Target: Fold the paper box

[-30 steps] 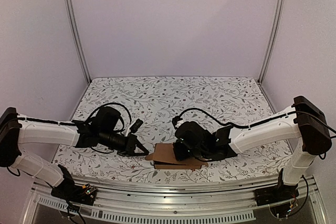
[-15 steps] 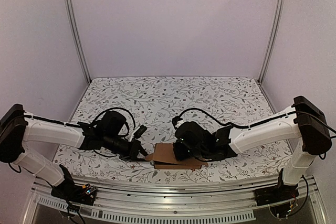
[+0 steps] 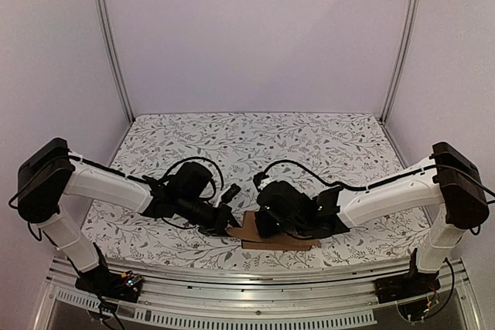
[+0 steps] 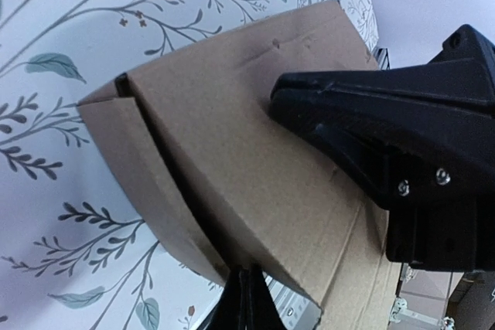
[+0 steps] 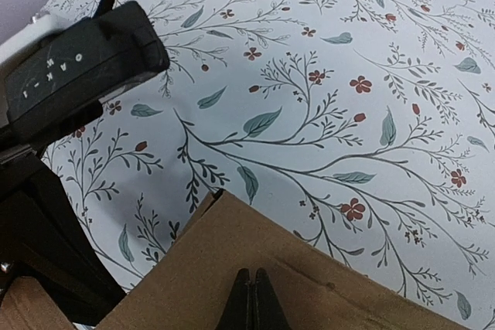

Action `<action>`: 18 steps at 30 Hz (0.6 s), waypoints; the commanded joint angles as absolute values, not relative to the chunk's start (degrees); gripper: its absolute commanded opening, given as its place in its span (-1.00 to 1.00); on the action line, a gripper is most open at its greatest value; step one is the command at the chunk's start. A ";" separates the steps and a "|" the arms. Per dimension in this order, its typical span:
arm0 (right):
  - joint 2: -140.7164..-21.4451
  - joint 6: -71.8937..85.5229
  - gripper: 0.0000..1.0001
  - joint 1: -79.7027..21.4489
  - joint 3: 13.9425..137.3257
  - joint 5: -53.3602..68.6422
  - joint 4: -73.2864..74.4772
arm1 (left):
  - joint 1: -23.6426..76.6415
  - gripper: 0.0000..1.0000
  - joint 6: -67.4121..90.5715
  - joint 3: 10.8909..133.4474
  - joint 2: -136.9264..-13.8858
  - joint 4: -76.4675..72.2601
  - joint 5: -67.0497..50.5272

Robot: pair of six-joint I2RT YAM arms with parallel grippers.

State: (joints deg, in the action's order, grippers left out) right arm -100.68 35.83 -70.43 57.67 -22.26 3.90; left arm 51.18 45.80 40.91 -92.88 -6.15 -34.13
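Your top view is filled mid-frame by a white table cover printed with grey-green leaf sprigs and small red flowers (image 3: 309,137). Plain pale lilac wall panels (image 3: 255,36) occupy the upper frame. One silver metal post (image 3: 110,44) stands upper left, a second silver post (image 3: 402,44) upper right. A silver slotted metal rail (image 3: 255,280) runs along the bottom.

Brown paper box (image 3: 283,240) on table (image 3: 309,137); left end effector (image 3: 233,226), right end effector (image 3: 261,226) at it.

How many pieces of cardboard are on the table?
1. The paper box lies near the front edge of the table, between the left gripper and the right gripper. The right arm covers part of it, so another piece could be hidden.
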 commanded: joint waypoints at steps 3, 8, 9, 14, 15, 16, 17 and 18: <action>-100.46 36.44 -1.00 -71.63 56.25 -22.66 5.36 | 51.91 -1.00 45.31 39.75 -92.56 -7.98 -33.32; -100.37 36.23 -1.00 -71.78 56.29 -22.59 5.38 | 50.76 -1.00 42.13 37.65 -89.13 -1.99 -29.92; -100.37 36.21 -1.00 -71.77 56.29 -22.59 5.41 | 50.60 -1.00 41.33 37.48 -88.20 -0.47 -28.43; -101.08 36.45 -1.00 -72.69 56.22 -22.81 5.32 | 50.29 -1.00 37.65 37.60 -83.69 9.80 -21.21; -101.68 36.71 -1.00 -72.98 56.17 -22.97 5.29 | 50.15 -1.00 37.18 37.80 -83.00 11.18 -20.15; -101.93 36.89 -1.00 -73.29 56.02 -23.06 5.28 | 50.06 -1.00 36.68 38.02 -82.29 12.33 -19.20; -102.22 37.12 -1.00 -73.50 55.80 -23.11 5.20 | 50.02 -1.00 36.27 38.38 -81.74 13.62 -18.20; -102.61 37.36 -1.00 -73.64 55.49 -23.11 5.07 | 50.01 -0.98 35.95 38.94 -81.26 14.69 -17.29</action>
State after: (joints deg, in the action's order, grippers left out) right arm -100.68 36.07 -72.36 57.21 -22.57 3.88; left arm 50.70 39.40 38.09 -83.50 6.81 -23.42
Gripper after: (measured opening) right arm 0.005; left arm 0.004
